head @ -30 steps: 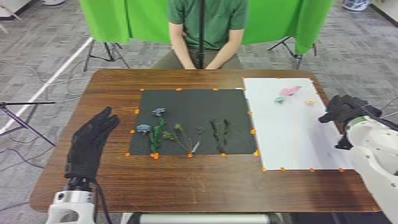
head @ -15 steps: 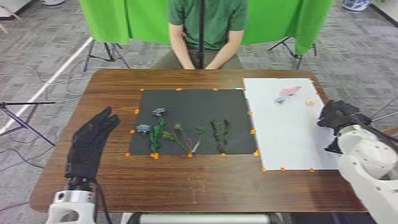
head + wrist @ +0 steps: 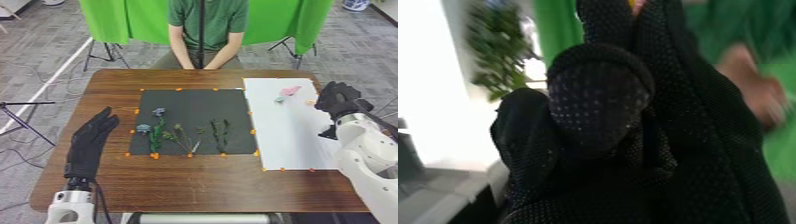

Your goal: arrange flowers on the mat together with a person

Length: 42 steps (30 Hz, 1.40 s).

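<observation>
Blue-headed flowers [image 3: 143, 128] on black rectangular mat [image 3: 188, 102], R hand at white sheet

L to R, head view: black-gloved left hand [image 3: 89, 137] is over the brown wooden table [image 3: 204, 187], L of the mat; it's wide, fingers straight & pointing away from the robot.

Blue-headed flowers w/ green stems are on the mat's L part, 1 head farther from robot than the other. Next, approx. mid-mat: thin green budded stalks [image 3: 180, 130], then a small green sprig [image 3: 200, 131]. Two dark green leafy stems [image 3: 221, 135] lie side by side toward the mat's R edge. Small orange markers [image 3: 155, 156] run along mat & sheet edges.

R of the mat: white rectangular sheet [image 3: 289, 135] w/ 3 small blooms at its far end: pale blue-green bloom [image 3: 279, 100], pink bloom [image 3: 290, 91] a bit farther off, yellow bloom [image 3: 310, 102] near the R edge.

Black-gloved right hand [image 3: 341, 101] is at the sheet's R edge, just beside the yellow bloom. It's narrow; can't tell if it's holding smth. R wrist view: leafy green plant [image 3: 494, 40] in bg.
</observation>
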### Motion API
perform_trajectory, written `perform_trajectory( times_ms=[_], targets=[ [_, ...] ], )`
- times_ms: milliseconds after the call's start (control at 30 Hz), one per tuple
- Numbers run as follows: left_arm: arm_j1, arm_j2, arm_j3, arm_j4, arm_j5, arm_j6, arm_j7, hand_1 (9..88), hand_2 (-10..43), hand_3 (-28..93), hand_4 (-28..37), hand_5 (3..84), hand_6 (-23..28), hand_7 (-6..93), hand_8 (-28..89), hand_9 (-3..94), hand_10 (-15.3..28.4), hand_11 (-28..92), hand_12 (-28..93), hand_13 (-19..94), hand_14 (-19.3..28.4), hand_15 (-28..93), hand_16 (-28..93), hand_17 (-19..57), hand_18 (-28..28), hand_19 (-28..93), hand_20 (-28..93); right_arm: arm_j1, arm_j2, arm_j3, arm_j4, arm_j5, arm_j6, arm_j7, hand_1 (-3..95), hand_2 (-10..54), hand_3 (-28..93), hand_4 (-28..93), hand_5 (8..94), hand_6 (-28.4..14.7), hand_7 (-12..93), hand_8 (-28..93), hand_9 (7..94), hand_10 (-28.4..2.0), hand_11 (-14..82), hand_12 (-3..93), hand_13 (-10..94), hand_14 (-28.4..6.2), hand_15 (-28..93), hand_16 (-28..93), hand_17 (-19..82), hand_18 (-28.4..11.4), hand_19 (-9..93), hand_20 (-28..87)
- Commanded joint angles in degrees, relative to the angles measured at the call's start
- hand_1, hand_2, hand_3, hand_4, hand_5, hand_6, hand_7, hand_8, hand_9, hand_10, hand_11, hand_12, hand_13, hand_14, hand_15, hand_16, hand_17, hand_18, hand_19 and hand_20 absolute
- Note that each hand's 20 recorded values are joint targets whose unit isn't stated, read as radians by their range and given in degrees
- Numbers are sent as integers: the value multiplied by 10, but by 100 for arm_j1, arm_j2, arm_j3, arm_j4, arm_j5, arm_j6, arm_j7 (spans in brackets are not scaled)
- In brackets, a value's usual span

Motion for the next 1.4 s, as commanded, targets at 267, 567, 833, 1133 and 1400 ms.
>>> perform_trajectory(
  times_ms=[267,567,833,1133,1400],
  targets=[
    [133,5,-189,-22,-16,88,-61,229,-42,671,-245,440,30,76,-60,436,125,109,121,325,140,89,1,60,91,15,157,2205,-1724,-3139,-576,9,-410,-1138,660,-95,533,-248,869,36,178,57,937,-70,134,278,937,6,583,182,644,-119,932,403],
    [114,38,-109,17,-50,142,-11,228,-42,671,-248,439,29,76,-60,435,124,109,122,326,141,89,1,60,91,15,157,2899,-2456,-4404,308,-326,-838,-1636,652,-95,544,-253,863,39,179,56,937,-70,112,286,937,8,601,188,639,-126,932,452],
    [-30,85,19,71,-37,85,-34,223,-41,674,-254,439,29,74,-60,436,125,108,121,327,141,89,0,60,90,15,157,3212,-2702,-4755,917,-603,-783,-1733,647,-95,552,-255,855,44,183,49,937,-69,101,290,937,10,624,202,631,-132,932,503],
    [-44,72,86,77,-25,78,-38,223,-41,673,-253,438,29,75,-59,436,124,108,122,326,141,89,0,60,89,15,156,3253,-2733,-4848,1234,-1026,-910,-1834,619,-95,564,-253,826,55,180,30,926,-65,46,307,937,10,615,215,624,-133,932,521],
    [-40,41,80,85,-20,56,-36,223,-41,674,-251,439,29,75,-60,436,125,108,122,327,142,89,1,60,90,15,156,3207,-2712,-4873,1400,-1128,-914,-1824,611,-95,566,-253,817,57,175,23,915,-66,35,296,937,10,609,217,621,-132,932,525]
  ],
)
